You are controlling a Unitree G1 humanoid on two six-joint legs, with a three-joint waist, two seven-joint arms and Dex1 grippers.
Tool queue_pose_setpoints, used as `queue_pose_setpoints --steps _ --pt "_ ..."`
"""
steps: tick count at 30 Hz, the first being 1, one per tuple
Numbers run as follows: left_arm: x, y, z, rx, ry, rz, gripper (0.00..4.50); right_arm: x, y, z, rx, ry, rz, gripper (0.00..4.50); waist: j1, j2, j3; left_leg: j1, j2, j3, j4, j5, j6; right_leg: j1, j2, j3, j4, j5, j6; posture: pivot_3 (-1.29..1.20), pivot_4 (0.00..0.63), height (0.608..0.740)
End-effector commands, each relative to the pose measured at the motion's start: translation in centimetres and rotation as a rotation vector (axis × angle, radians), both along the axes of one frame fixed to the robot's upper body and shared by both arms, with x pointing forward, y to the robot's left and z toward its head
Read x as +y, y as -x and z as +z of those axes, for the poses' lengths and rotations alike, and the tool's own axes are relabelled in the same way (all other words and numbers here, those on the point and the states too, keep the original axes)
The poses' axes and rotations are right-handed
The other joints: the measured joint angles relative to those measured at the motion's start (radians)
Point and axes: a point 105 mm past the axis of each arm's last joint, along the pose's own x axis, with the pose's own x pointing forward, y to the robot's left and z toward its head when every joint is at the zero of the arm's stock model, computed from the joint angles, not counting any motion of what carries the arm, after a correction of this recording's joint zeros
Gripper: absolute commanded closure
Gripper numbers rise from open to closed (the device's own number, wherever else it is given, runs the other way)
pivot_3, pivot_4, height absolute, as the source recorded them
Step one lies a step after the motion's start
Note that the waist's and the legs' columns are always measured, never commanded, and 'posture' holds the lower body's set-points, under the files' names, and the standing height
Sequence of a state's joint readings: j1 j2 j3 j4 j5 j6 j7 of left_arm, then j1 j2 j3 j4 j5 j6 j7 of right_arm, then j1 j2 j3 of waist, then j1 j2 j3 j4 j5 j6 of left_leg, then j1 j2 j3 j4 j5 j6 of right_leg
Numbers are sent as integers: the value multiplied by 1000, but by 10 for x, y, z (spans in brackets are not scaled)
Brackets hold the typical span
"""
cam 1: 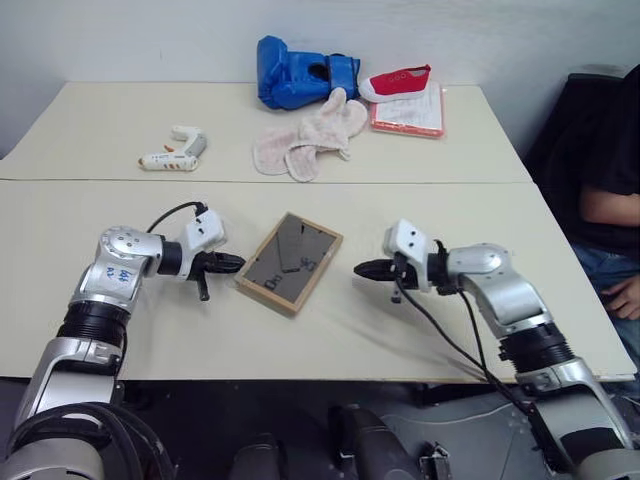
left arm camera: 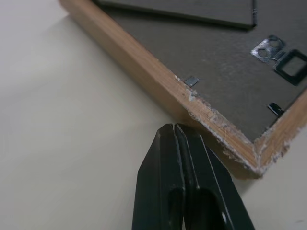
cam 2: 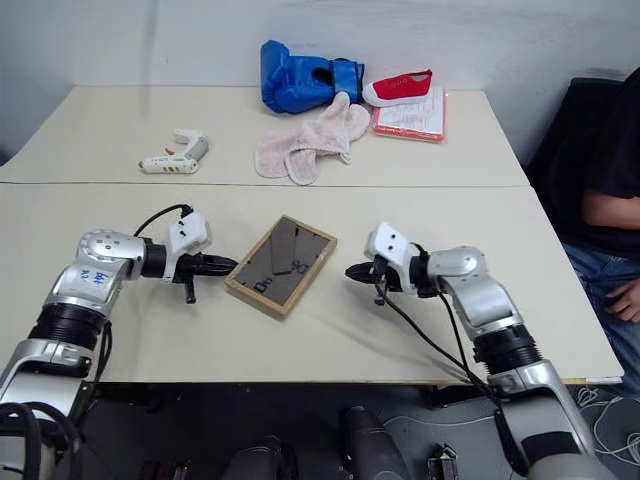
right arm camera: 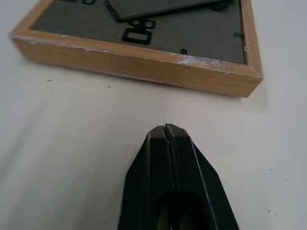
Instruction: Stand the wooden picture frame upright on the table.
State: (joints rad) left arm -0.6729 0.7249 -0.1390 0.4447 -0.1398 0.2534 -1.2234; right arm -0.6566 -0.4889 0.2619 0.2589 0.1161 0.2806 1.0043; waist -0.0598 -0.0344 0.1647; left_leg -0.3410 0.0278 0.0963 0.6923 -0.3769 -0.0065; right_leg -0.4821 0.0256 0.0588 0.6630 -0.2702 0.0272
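The frame [cam 1: 289,262] lies flat on the table [cam 1: 420,330], face down, its dark grey back and stand flap uppermost, turned at an angle to the table's edge; it is not standing. The left gripper [cam 1: 236,263] sits at the frame's left side, fingers pressed together on nothing, tips just beside the wooden edge near a chipped corner; contact cannot be judged. The right gripper [cam 1: 360,269] sits to the frame's right, fingers likewise pressed together and empty, tips near the frame but apart from it. At the far side of the table: a blue boxing glove [cam 1: 295,72], a red shoe [cam 1: 396,82] on a red-edged pad [cam 1: 410,114], pink cloth mitts [cam 1: 308,138], a white glue gun [cam 1: 176,150]. A seated person [cam 1: 612,190] is at the right edge.
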Motion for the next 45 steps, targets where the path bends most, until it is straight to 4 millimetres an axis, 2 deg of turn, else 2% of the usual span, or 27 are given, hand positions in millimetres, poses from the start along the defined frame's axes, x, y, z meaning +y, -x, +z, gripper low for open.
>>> queue_pose_setpoints --steps 1,5,10,14,17,20,25,31,33,37,40,42,45 --pt "-9 21 5 52 27 -91 4478 5 -9 12 -68 -9 -17 4500 0 0 0 0 0 0 0 0 0 0 0 0 0 0 0 0 150 740" --pt "-18 36 -4 99 23 -106 4478 7 -19 15 -107 -10 -45 4500 0 0 0 0 0 -1 0 0 0 0 0 0 1 0 0 0 150 740" --pt "-21 32 1 171 168 15 4478 5 -25 26 -129 -62 -72 4500 2 0 0 0 0 -1 1 0 0 1 0 -1 0 0 0 0 150 740" --pt "-4 28 -6 271 198 155 4478 -1 -15 25 -149 28 -3 4500 2 0 0 0 0 -2 1 -1 1 1 0 -1 0 0 0 0 150 740" --pt "6 32 -4 448 278 246 3970 -4 1 22 -134 105 91 4500 0 0 0 0 0 -2 1 0 0 1 0 -1 0 0 0 0 150 740" --pt "-1 39 8 613 397 251 3126 -4 9 15 -175 195 144 4500 -1 0 0 0 0 -2 1 -1 1 1 0 -1 0 0 0 0 150 740" --pt "-13 38 6 663 392 264 1661 3 7 9 -260 282 172 4500 0 0 0 0 0 -2 1 -1 0 1 0 -1 0 0 0 0 150 740" --pt "-27 35 -10 760 347 304 10 14 3 4 -341 341 192 4500 2 0 0 2 -1 -2 2 0 0 3 0 -1 0 0 0 0 150 740" --pt "-32 32 -14 772 341 320 10 17 2 4 -340 331 190 4500 3 1 -1 5 -1 -2 2 0 0 5 0 -1 0 0 0 0 150 740" --pt "-62 28 -22 817 356 280 10 22 1 0 -349 334 194 4500 9 2 -3 5 -1 -2 3 -1 0 6 -1 -1 0 0 0 0 150 740" --pt "-82 28 -16 838 382 233 10 22 0 -1 -351 332 190 4500 16 2 -4 5 -2 -3 4 -1 1 7 -2 -1 0 0 0 0 150 740" --pt "-87 28 -10 841 401 219 10 22 -1 0 -353 330 187 4500 16 2 -4 6 -2 -3 4 -1 1 8 -2 -1 0 0 0 0 150 740" --pt "-87 23 0 835 448 220 589 20 -1 -1 -353 329 180 4500 12 2 -4 5 -1 -3 4 -1 0 7 -1 -1 0 0 0 0 150 740"
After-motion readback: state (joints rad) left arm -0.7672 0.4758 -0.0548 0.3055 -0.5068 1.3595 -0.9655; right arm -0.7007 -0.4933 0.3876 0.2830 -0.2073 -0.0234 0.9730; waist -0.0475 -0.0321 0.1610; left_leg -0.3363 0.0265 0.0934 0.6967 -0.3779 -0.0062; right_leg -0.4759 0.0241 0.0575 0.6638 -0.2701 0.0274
